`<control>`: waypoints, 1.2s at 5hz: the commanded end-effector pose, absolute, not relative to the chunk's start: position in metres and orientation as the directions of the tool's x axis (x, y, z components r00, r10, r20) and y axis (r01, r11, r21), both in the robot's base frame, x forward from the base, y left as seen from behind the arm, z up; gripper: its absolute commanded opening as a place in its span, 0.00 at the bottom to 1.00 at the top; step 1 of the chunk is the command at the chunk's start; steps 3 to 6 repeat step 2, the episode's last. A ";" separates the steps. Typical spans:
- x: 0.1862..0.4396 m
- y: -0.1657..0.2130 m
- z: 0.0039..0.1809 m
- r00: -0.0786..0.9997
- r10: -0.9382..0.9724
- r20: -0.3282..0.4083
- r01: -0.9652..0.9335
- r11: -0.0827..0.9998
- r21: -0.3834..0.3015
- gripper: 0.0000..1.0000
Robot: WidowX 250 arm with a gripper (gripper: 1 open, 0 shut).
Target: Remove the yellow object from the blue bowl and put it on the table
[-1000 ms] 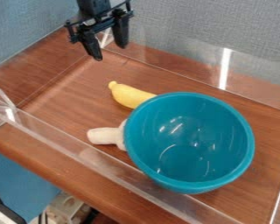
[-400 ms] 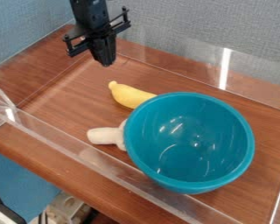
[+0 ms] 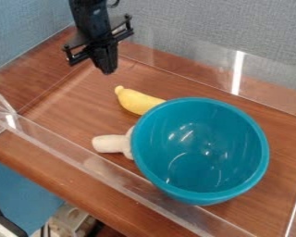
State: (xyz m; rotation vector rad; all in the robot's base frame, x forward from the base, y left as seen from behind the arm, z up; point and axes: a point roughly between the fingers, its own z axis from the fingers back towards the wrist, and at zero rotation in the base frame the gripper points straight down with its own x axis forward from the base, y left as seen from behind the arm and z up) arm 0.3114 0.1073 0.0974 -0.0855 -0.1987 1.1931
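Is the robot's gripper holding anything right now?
No. The gripper is shut on nothing, up above the table. The yellow banana lies on the wood beside the blue bowl.

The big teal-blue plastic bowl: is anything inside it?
Nothing shows inside the teal-blue plastic bowl, only its glossy interior. The small yellow toy banana lies outside on the wooden table. A cream toy is partly hidden behind its rim.

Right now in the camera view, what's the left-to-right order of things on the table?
gripper (shut, hanging over the table's far left) → cream toy → yellow banana → blue bowl. The banana lies on the table beside the bowl, not in it.
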 end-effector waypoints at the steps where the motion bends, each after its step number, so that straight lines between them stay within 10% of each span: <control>1: 0.317 0.106 0.103 0.374 0.915 0.152 -0.898 0.398 -0.188 1.00; 6: 0.319 0.110 0.105 0.367 0.915 0.167 -0.901 0.394 -0.179 1.00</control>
